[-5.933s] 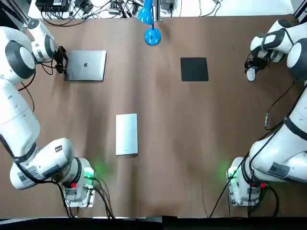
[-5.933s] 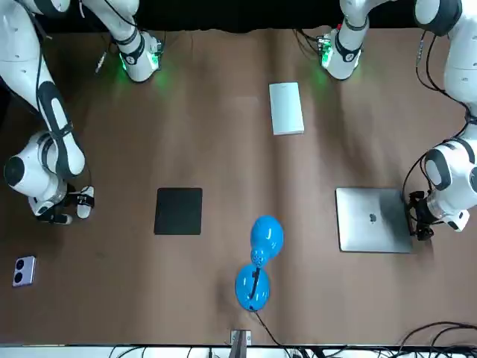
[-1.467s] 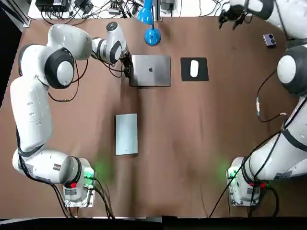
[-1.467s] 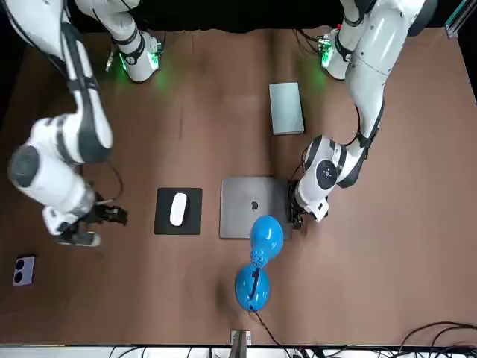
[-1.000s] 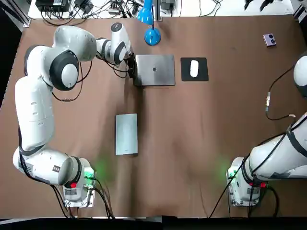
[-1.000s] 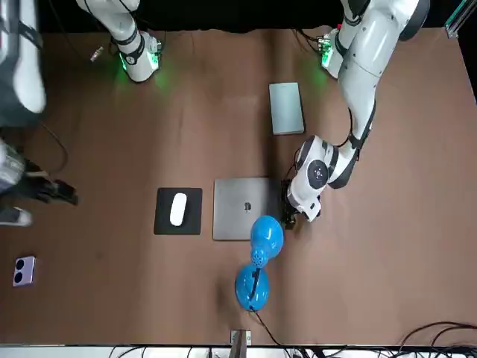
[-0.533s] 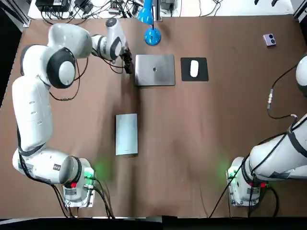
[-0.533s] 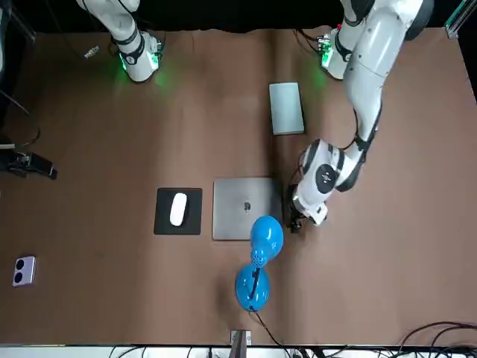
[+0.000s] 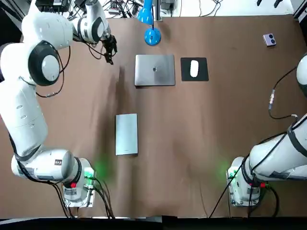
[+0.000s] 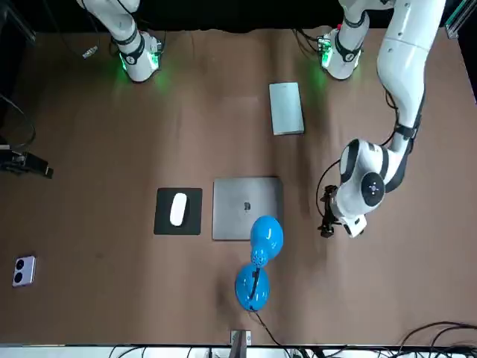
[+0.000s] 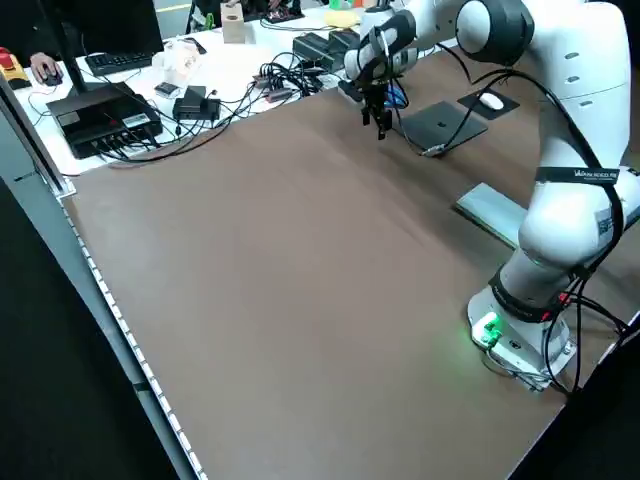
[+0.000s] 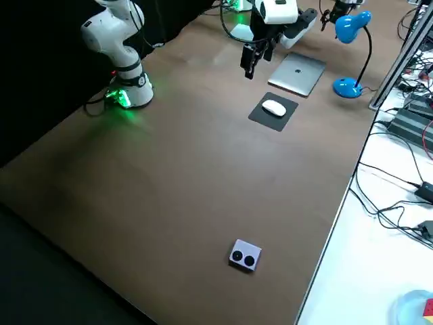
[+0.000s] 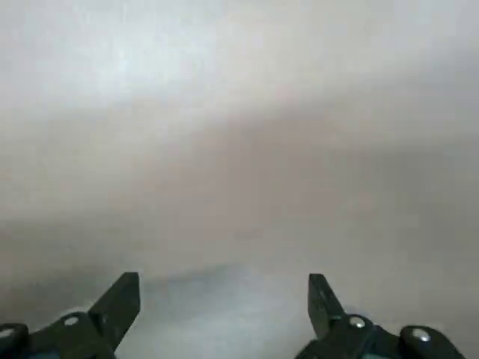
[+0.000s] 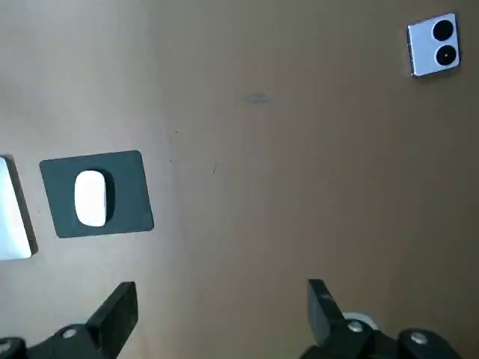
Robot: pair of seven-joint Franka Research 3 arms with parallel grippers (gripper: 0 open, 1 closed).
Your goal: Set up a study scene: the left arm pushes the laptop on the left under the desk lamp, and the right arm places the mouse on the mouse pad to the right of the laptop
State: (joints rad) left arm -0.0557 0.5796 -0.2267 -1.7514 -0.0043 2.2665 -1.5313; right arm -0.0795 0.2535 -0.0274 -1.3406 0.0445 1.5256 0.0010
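Silver, closed, lying flat on the brown table: laptop, directly at 6 o'clock of the blue desk lamp in top view, lamp base near its far edge, lamp head over it in front view. Long axis 9-to-3.

Black mouse pad just beside laptop at its 3 o'clock, narrow strip of table btwn them, not touching. White mouse centred on pad, long axis 12-to-6.

Left gripper at approx. 9–10 o'clock of laptop, clear gap to its 9 o'clock edge, raised off the table per left side view. Fingers spread wide in left wrist view, nothing btwn them.

Right gripper high up at roughly 3 o'clock of mouse, well apart. Fingers wide, empty; looks down on mouse, pad and a folded phone.

Judging by layout: both placements look done, so prob. only retreat left for both arms. Left arm is the nearer one to laptop by far; any extra nudge would go toward 3 o'clock, and w/ the pad that close, risks shoving pad and mouse. Looks centred under lamp already, so no nudge needed imo.

Pale flat slab at 7 o'clock of laptop, well apart, not in play.
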